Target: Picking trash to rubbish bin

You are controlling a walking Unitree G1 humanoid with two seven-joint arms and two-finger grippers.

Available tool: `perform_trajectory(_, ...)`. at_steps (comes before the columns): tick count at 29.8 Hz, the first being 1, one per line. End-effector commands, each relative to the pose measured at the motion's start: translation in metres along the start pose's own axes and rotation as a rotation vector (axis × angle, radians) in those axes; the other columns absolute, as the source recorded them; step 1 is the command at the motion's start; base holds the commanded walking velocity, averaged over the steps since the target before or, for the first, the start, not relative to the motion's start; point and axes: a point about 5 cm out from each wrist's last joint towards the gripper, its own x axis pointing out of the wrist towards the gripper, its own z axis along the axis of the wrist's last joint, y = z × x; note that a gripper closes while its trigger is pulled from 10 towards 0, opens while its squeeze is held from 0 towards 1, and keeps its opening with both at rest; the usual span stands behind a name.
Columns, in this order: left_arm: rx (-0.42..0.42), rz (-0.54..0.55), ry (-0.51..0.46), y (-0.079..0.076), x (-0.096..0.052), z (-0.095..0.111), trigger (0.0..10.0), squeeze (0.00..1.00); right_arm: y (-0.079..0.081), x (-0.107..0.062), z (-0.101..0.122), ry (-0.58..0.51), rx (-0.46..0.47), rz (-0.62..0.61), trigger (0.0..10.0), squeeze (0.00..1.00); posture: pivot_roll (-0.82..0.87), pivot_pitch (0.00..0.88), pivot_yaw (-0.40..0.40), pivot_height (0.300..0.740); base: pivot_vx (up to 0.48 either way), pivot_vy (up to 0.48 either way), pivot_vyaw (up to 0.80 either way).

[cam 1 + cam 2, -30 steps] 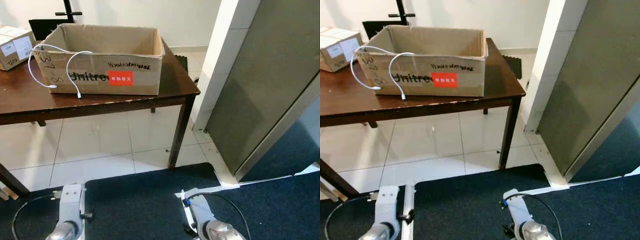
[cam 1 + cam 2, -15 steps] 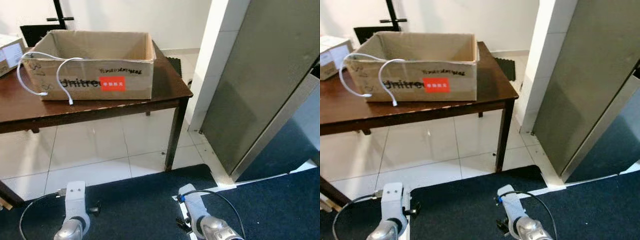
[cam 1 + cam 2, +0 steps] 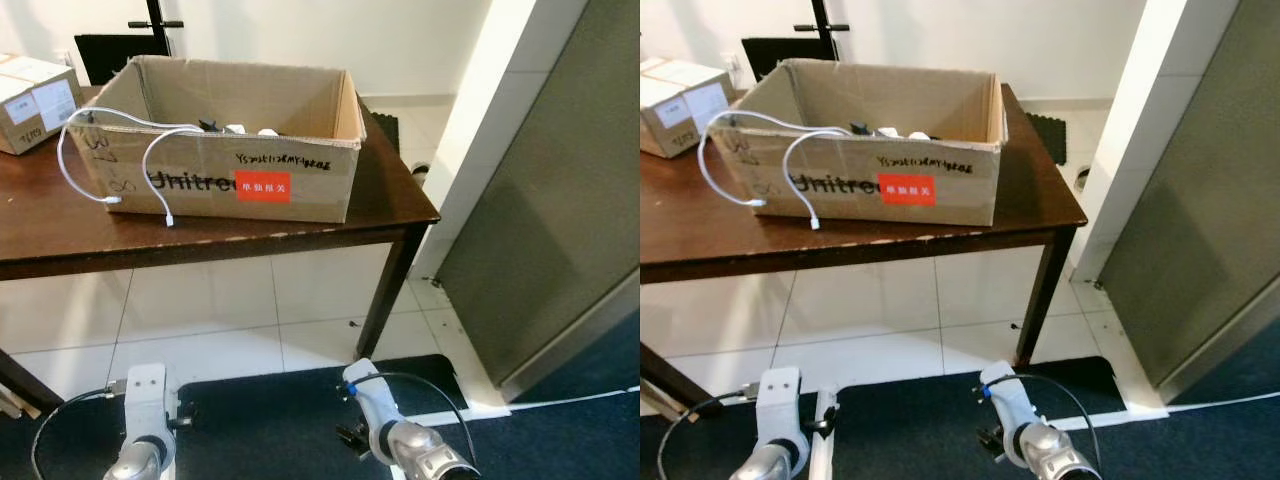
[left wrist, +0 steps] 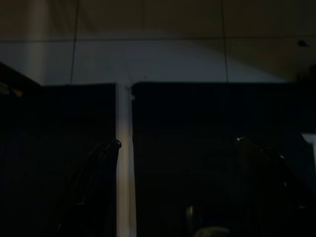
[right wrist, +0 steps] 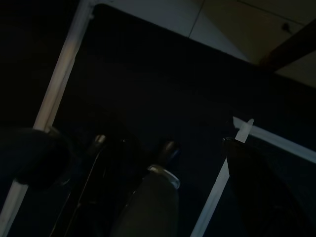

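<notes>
An open cardboard box (image 3: 226,140) with a red label stands on a dark wooden table (image 3: 60,225). Small black and white items (image 3: 235,128) lie inside it, too small to make out. A white cable (image 3: 110,150) hangs over the box's front left corner. My left arm (image 3: 140,440) and right arm (image 3: 395,445) hang idle at the bottom of the eye views. In the dark left wrist view my left gripper (image 4: 177,143) is open above dark carpet, with nothing between its fingers. My right gripper (image 5: 143,143) hangs over dark carpet crossed by white tape.
A smaller cardboard box (image 3: 35,100) sits at the table's far left. A white pillar (image 3: 480,110) and a grey panel (image 3: 570,220) stand on the right. White floor tiles (image 3: 230,310) run under the table, and dark blue carpet (image 3: 270,420) lies in front of me.
The camera has swung back left and now looks more down into the box, so its contents show. Both arms still hang as before.
</notes>
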Motion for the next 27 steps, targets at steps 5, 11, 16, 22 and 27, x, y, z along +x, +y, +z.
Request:
perform_trajectory(5,-0.011,-0.005,0.002,-0.0011,-0.0013,-0.0039,10.0,0.00,0.0000,-0.0010,-0.0078,0.022,0.002,0.004,10.0,0.00,0.02,0.115,-0.021,0.740,0.302,0.000,0.00)
perform_trajectory(11,-0.002,-0.007,0.001,-0.0012,-0.0017,-0.0031,10.0,0.00,-0.0006,-0.0009,-0.0072,0.021,-0.004,0.007,10.0,0.00,0.02,0.115,-0.021,0.740,0.292,0.000,0.00)
perform_trajectory(16,0.027,-0.020,-0.011,-0.0020,-0.0028,-0.0025,10.0,0.00,-0.0011,-0.0011,-0.0071,0.020,-0.009,0.009,10.0,0.00,0.02,0.114,-0.021,0.740,0.163,0.000,0.00)
perform_trajectory(22,0.078,-0.048,-0.034,-0.0043,-0.0048,-0.0028,10.0,0.00,-0.0015,-0.0014,-0.0063,0.011,-0.028,0.020,10.0,0.00,0.03,0.115,-0.021,0.740,0.000,0.000,0.00)
perform_trajectory(27,0.129,-0.100,-0.077,-0.0069,-0.0086,0.0022,10.0,0.00,-0.0024,-0.0018,-0.0032,-0.007,-0.054,0.034,10.0,0.00,0.03,0.115,-0.022,0.740,0.000,0.000,0.00)
